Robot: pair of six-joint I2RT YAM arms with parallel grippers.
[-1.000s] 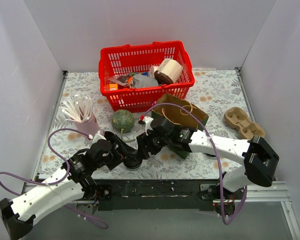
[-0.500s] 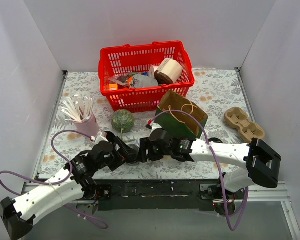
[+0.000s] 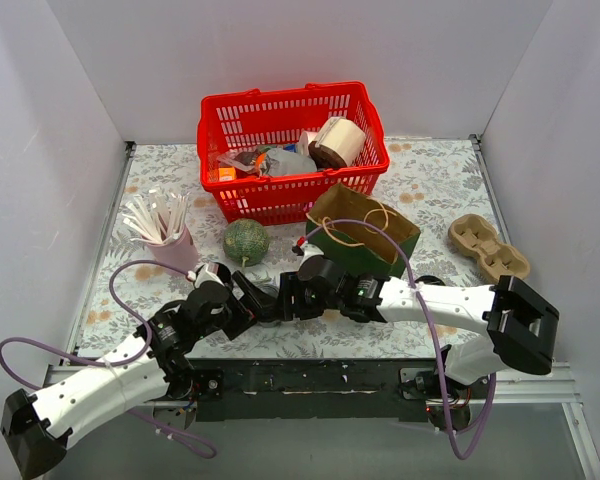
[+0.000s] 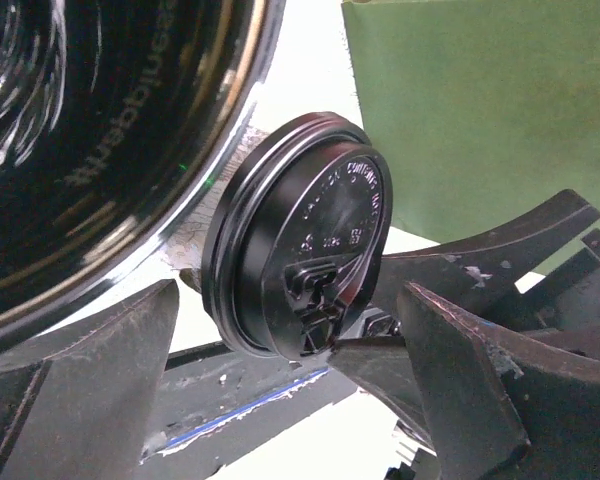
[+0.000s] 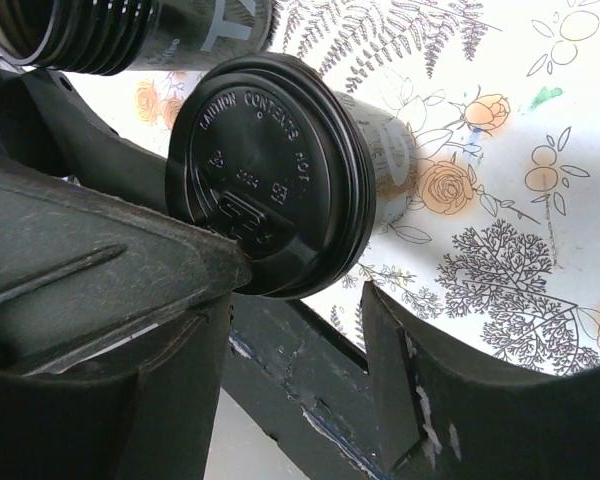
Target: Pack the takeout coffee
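The takeout coffee (image 5: pixel 270 170), a black cup with a black sip lid (image 4: pixel 300 250), stands upright on the flowered table near the front edge. My left gripper (image 4: pixel 288 300) is open, and the lid faces it from between its two fingers (image 4: pixel 80 380). My right gripper (image 5: pixel 305 290) comes in from the other side with its jaws apart. One of its fingertips (image 5: pixel 180 270) touches the lid's lower rim; the other (image 5: pixel 410 370) stands clear of it. In the top view the two grippers (image 3: pixel 252 300) (image 3: pixel 285 298) meet tip to tip and hide most of the cup.
A green paper bag (image 3: pixel 365 240) stands open behind the right arm. A tan cup tray (image 3: pixel 487 247) lies at the right. The red basket (image 3: pixel 280 100) is at the back, with a melon (image 3: pixel 246 240) in front of it and a pink cup of sticks (image 3: pixel 165 235) at its front left. Stacked black cups (image 5: pixel 120 35) lie beside the coffee.
My right gripper has dropped and turned, its jaws narrowing a little. My left gripper has slid right to meet it.
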